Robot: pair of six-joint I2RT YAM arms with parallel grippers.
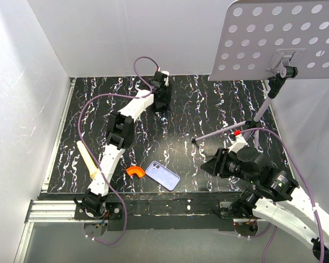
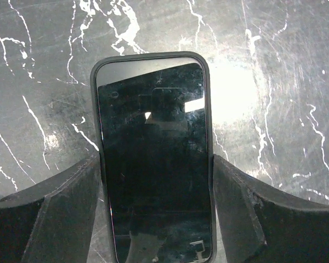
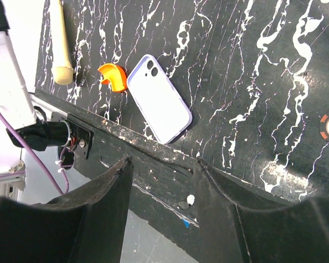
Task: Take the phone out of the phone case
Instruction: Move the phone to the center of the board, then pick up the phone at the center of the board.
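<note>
My left gripper (image 1: 160,103) is at the far back of the black marbled table (image 1: 208,109). In the left wrist view its jaws (image 2: 156,160) press both long edges of a dark-screened phone (image 2: 153,137) with a grey rim; I cannot tell whether the phone rests on the table. A lavender phone case (image 1: 163,175) lies back up near the front edge, showing two lens holes. It also shows in the right wrist view (image 3: 159,98). My right gripper (image 1: 211,164) is open and empty over the table's front edge (image 3: 163,164), right of the case.
An orange curved piece (image 1: 135,171) lies just left of the case. A beige cone (image 1: 88,159) lies at the front left. A perforated plate on a stand (image 1: 279,38) overhangs the back right, its legs near a red-tipped white object (image 1: 237,139). White walls enclose the table.
</note>
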